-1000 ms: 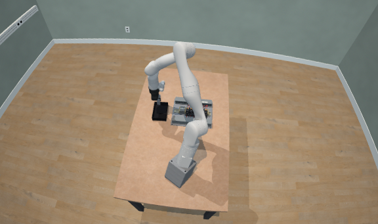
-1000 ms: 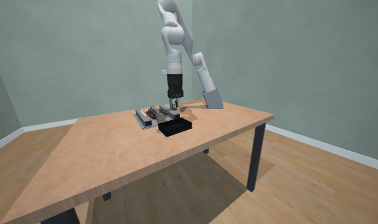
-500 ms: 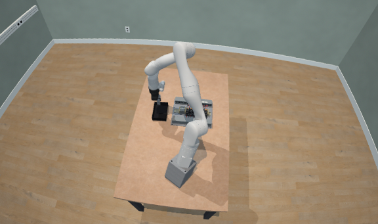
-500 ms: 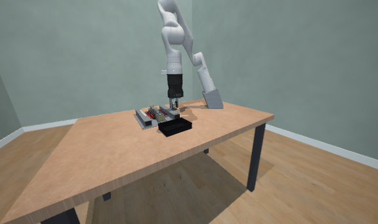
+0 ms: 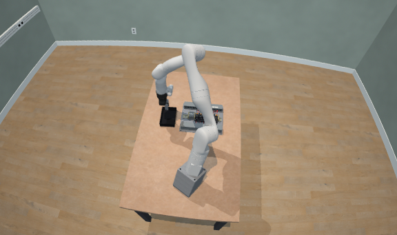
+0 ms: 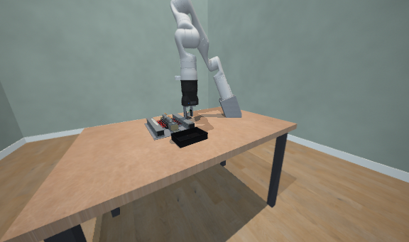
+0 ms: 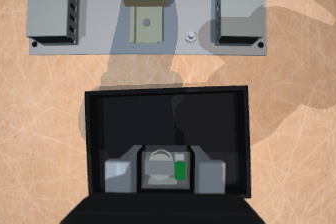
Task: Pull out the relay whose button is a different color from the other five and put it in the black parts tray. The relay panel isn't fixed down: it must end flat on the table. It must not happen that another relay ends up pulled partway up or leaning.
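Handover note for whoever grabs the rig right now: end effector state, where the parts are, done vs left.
End effector: shut on the green-button relay, held above the black parts tray, toward its near side.
Relay panel: beside the tray on the table; it looks flat, one bare rail end facing the tray.
Done: odd relay pulled out and carried over the tray.
Left: lower if needed, release the relay into the tray, retract, confirm the panel sits flat.

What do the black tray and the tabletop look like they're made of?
Black parts tray: looks like matte plastic; uniformly dark walls, no glare, though painted metal is possible. Table: light wood or wood-look laminate, with fine scratch-like grain and a dull sheen.
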Robot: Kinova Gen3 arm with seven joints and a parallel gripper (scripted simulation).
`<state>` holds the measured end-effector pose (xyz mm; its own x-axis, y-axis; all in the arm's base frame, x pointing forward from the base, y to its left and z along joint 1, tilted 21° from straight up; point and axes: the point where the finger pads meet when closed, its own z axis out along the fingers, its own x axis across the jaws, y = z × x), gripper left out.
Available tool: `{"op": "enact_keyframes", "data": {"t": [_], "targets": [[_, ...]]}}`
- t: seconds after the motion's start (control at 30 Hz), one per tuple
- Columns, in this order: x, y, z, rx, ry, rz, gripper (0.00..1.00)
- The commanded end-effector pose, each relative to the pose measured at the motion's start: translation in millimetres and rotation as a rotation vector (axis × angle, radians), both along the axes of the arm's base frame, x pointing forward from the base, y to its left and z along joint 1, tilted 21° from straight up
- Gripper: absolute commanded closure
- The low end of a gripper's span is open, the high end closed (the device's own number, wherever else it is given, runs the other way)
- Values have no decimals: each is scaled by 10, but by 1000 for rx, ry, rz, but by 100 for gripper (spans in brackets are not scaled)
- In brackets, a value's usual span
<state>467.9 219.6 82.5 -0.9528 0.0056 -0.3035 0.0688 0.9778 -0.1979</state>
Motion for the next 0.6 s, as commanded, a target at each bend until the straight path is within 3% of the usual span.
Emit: {"op": "enact_keyframes", "data": {"t": [0.0, 0.57], "targets": [[-18, 14, -16, 3, 2, -3, 100], [21, -15, -143, 3, 1, -3, 100]]}}
